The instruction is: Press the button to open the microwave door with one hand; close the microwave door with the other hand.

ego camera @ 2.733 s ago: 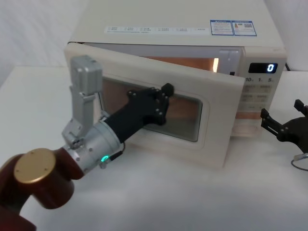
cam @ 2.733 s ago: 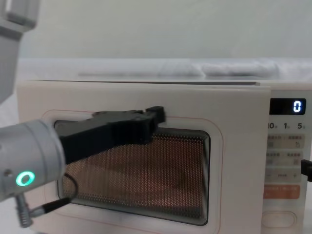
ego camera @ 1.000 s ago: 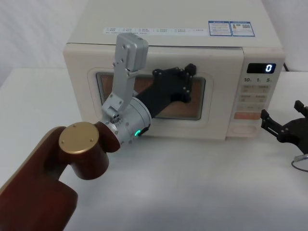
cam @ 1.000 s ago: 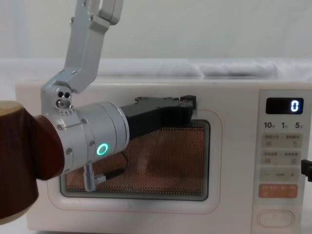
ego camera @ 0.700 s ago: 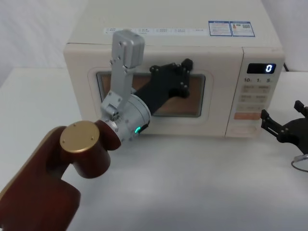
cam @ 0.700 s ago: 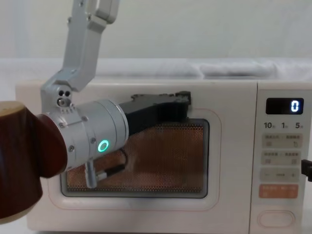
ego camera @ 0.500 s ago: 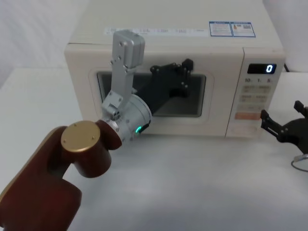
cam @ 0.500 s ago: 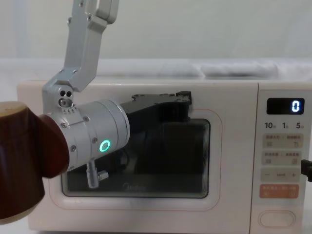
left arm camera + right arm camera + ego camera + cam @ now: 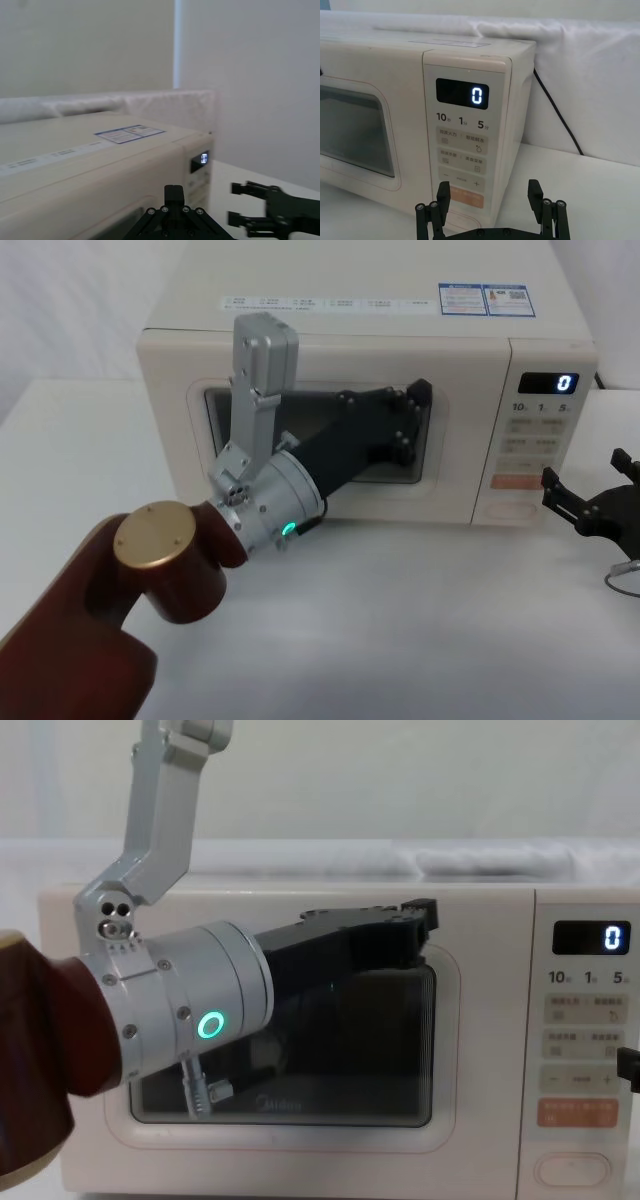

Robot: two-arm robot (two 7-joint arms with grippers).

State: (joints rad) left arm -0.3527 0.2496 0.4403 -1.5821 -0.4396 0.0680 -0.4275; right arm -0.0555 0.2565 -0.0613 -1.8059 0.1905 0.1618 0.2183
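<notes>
Head view: left gripper (image 9: 418,412) against the shut microwave door (image 9: 320,435)

A white table (image 9: 420,640) runs back to a plain pale wall (image 9: 400,780), where a rumpled white cloth (image 9: 580,65) is bunched along its far edge, a black cable (image 9: 559,117) hanging before it, under soft even light

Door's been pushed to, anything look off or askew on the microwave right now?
Nothing stands out. The microwave door sits flush with the control panel, window dark, display reading 0. The left gripper is at the door's upper right; the right gripper is beside the panel.
</notes>
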